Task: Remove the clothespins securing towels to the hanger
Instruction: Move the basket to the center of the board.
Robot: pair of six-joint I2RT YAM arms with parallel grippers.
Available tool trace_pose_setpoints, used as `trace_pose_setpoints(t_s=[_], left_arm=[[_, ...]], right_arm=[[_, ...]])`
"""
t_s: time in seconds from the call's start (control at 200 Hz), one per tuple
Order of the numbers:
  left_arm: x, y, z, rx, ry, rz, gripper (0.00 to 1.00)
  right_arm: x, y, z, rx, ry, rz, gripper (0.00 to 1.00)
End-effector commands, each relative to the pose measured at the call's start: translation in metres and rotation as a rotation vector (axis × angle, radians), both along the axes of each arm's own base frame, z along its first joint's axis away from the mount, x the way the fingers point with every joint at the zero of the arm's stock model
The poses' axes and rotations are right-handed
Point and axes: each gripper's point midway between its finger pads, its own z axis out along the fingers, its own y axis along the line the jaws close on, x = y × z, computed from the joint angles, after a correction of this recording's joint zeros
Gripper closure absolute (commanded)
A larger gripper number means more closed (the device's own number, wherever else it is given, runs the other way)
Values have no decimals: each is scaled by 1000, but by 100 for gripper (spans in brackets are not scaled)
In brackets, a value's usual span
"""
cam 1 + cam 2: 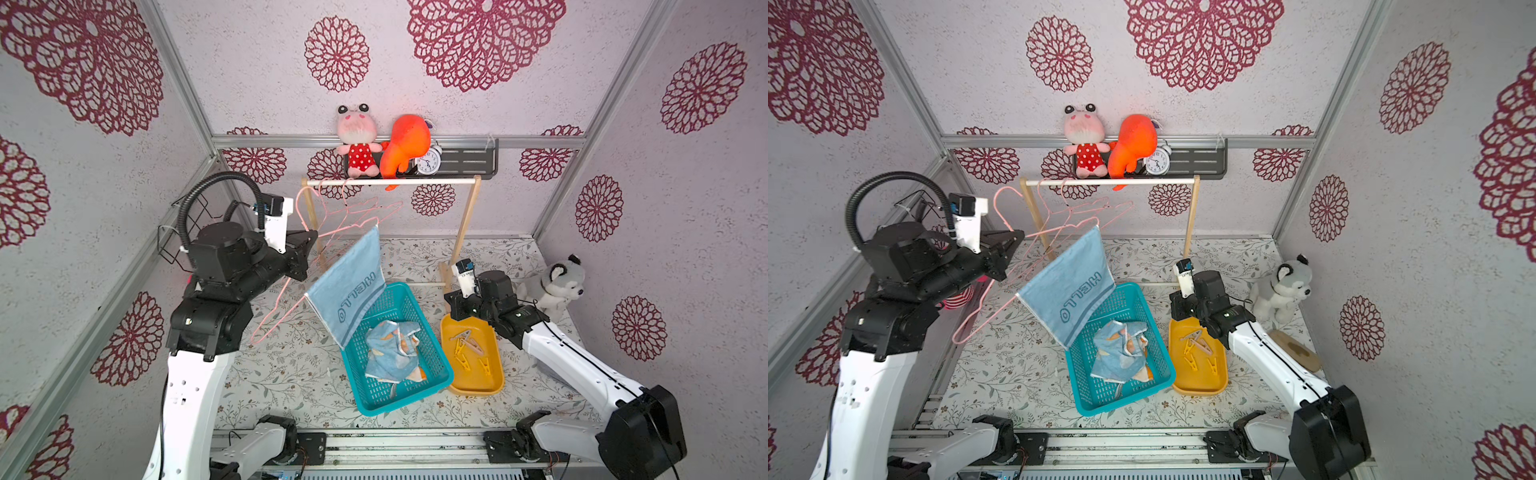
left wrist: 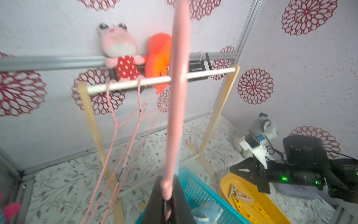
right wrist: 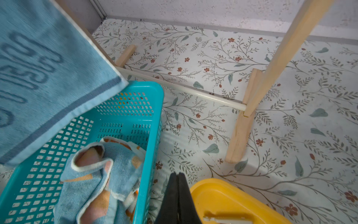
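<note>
Over floral tabletop (image 1: 291,374), left gripper (image 2: 167,194) is clamping pink hanger (image 2: 178,97) dangling blue HELLO towel (image 1: 349,286) above teal basket (image 1: 399,399); right gripper (image 3: 178,174) is hovering closed, empty, beside yellow tray (image 1: 478,387) of clothespins (image 1: 467,347).

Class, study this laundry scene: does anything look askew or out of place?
Yes. One pink hanger is off the wooden rail, clamped in the left claw and steeply tilted. Its blue HELLO towel hangs slanted from it, above the teal basket. Nothing looks spilled or damaged.
</note>
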Motion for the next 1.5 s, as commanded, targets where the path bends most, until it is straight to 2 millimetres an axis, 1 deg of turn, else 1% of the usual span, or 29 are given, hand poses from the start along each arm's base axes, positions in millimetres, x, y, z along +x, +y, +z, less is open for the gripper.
trace_pose_setpoints(t_s=[0.0, 0.2, 0.265, 0.345, 0.43, 0.575, 0.71, 0.795, 0.866, 0.911, 1.011, 1.191, 1.276, 1.381, 1.496], left_arm=[[5, 13, 4, 42, -12, 78, 100], [14, 15, 5, 54, -15, 98, 100], [18, 14, 0, 51, -9, 98, 100], [22, 14, -10, 53, 5, 100, 100], [25, 15, -22, 54, 24, 103, 100], [27, 16, -37, 49, 45, 106, 100], [25, 17, -40, 43, 45, 100, 100], [24, 17, -40, 34, 41, 96, 100], [25, 19, -41, 28, 42, 97, 100], [25, 18, -42, 23, 45, 93, 100], [27, 18, -42, 9, 48, 86, 100], [27, 20, -42, -10, 49, 84, 100], [26, 20, -40, -16, 44, 84, 100], [25, 22, -37, -24, 34, 88, 100], [23, 23, -34, -28, 24, 93, 100]], right_arm=[[16, 19, 24, 62, -61, 58, 95], [37, 40, 14, 72, -36, 109, 94], [46, 45, 10, 74, -32, 116, 94], [54, 56, 6, 79, -14, 150, 94], [68, 63, 1, 60, 1, 158, 94], [90, 69, -19, 24, 44, 141, 94], [101, 74, -39, 7, 83, 131, 94], [103, 80, -53, -6, 115, 139, 94], [97, 90, -66, -29, 144, 170, 94], [90, 98, -68, -42, 152, 198, 95], [72, 119, -65, -49, 148, 254, 95], [34, 155, -59, 16, 174, 368, 95], [17, 173, -61, 28, 189, 414, 96], [3, 194, -63, 63, 211, 458, 96], [-8, 214, -66, 81, 229, 499, 97]])
